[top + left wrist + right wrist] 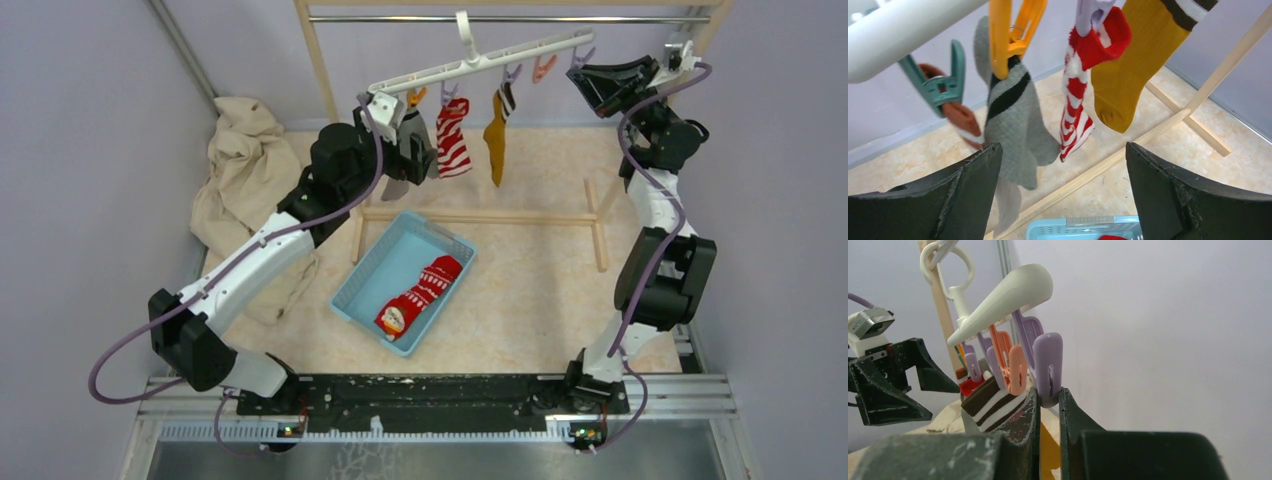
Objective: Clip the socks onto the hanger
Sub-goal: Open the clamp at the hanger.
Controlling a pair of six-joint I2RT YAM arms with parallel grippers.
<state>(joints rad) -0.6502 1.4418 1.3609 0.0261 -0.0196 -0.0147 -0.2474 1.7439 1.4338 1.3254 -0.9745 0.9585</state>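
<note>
Left gripper (1062,150) stands spread wide and empty, beyond the blue basket (372,257) where the red patterned sock (425,290) lies. Farther back you find the mustard sock (495,140) pegged to the hanger (480,62) beside a striped sock (453,140), and the right gripper (1049,395) pinching the purple peg (1048,365) at its right end.

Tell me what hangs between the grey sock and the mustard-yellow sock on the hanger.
The red-and-white striped sock, clipped up between the grey sock and mustard-yellow sock; the left wrist view shows it best.
</note>
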